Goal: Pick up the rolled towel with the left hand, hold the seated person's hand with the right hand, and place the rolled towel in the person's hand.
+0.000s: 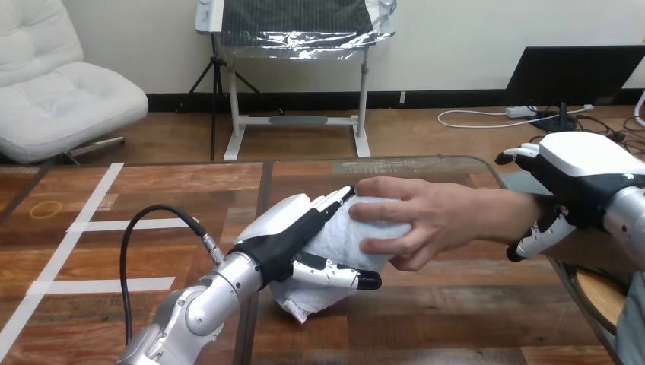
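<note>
Rolled towel [335, 232] clamped in left hand [281, 228] above table [456, 319] middle, under person's hand [418, 217], right hand open over person's forearm; risk of towel dropping if released ahead of a firm grasp.

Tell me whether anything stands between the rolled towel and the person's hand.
Nothing visible does. The rolled towel, gripped by the left robot hand, touches the person's hand, whose fingers lie over its end. The right robot hand is open over the person's forearm, off to the side.
</note>
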